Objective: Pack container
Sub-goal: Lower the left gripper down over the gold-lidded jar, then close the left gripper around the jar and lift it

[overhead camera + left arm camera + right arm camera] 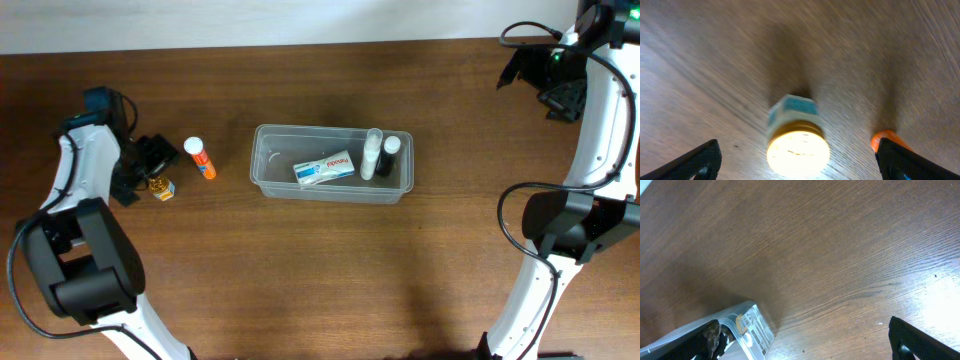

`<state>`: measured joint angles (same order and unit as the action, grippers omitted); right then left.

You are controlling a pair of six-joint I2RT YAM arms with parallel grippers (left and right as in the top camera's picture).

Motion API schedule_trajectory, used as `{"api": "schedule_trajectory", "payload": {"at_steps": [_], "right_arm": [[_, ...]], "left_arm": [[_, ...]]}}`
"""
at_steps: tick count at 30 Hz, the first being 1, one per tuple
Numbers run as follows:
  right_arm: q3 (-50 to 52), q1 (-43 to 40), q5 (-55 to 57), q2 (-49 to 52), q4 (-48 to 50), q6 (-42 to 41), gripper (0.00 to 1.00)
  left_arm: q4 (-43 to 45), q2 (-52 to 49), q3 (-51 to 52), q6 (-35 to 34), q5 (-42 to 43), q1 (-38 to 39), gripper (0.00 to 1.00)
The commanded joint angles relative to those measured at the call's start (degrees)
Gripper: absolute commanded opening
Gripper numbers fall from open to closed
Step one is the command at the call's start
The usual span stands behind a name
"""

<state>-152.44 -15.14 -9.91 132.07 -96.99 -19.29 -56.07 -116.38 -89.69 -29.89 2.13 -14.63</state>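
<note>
The container [310, 129] is a clear plastic tub in the middle of the table. Inside it lie a white and blue box [325, 168], a white bottle [372, 155] and a white-capped black bottle [389, 154]. To its left stands an orange tube [201, 158] with a white cap. Further left stands a small gold-lidded jar [162, 187]. My left gripper [153, 168] hovers open over that jar [797, 145], one finger on each side of it and neither touching; the orange tube's tip [883, 138] shows by the right finger. My right gripper [540, 85] is open at the far right, empty, with the container's corner [747, 325] by its left finger.
The table is dark brown wood, with a pale wall along its back edge. Both white arm bases stand at the table's front corners, left [80, 265] and right [565, 225]. Black cables loop beside the right arm.
</note>
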Motion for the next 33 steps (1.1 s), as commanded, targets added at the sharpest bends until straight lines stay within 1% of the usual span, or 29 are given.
{"api": "schedule_trajectory", "payload": {"at_steps": [1,15,28,33], "right_arm": [[0.3,0.0,0.8,-0.5,-0.3,-0.1,0.98],[0.3,0.0,0.8,-0.5,-0.3,-0.1,0.98],[0.3,0.0,0.8,-0.5,-0.3,-0.1,0.98],[0.3,0.0,0.8,-0.5,-0.3,-0.1,0.98]], "left_arm": [[0.1,-0.9,-0.4,-1.4,-0.6,0.2,1.0],[-0.1,-1.2,-0.2,-1.4,-2.4,0.2,1.0],[-0.3,-5.5,-0.2,-1.3,-2.7,0.2,1.0],[-0.3,-5.6,-0.2,-1.3,-4.8,0.2,1.0]]}}
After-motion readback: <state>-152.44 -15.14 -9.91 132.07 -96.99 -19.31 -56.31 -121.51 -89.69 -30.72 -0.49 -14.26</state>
